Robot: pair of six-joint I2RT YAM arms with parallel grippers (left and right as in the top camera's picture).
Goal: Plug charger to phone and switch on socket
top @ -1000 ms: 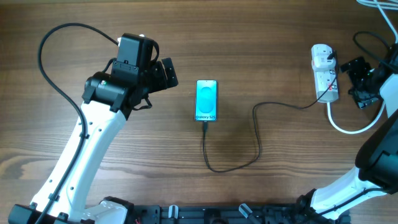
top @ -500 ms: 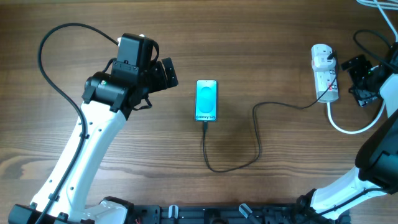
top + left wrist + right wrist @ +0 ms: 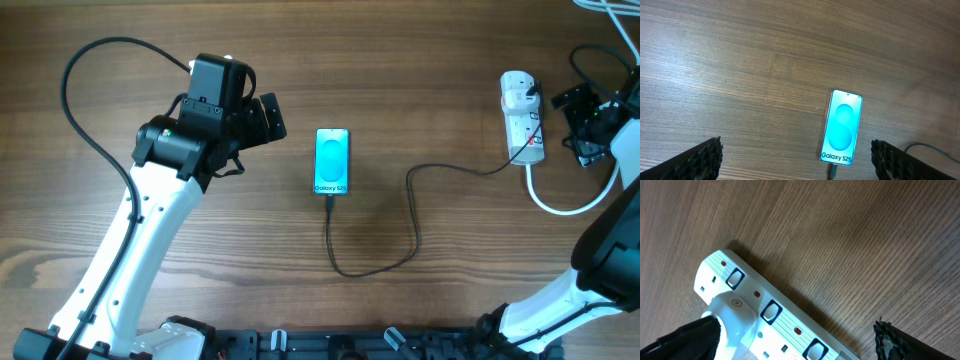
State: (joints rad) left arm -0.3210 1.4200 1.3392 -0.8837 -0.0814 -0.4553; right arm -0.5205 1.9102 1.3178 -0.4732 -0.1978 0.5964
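Currently: phone (image 3: 332, 161) mid-table, screen lit. Charger (image 3: 415, 215) tip at phone's near end, apparently seated; plugging judged done. Socket (image 3: 521, 118) far right; switch position unreadable, switching judged outstanding. Left gripper (image 3: 268, 120) spread wide, empty, near phone. Right gripper (image 3: 583, 126) spread, empty, just beside socket, apart.

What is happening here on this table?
The phone lies screen-up with the charger apparently plugged into its labelled end, the cable running to the socket. The left hand hovers open beside the phone, holding nothing. The right hand is open next to the socket; whether its switch is on is unclear.
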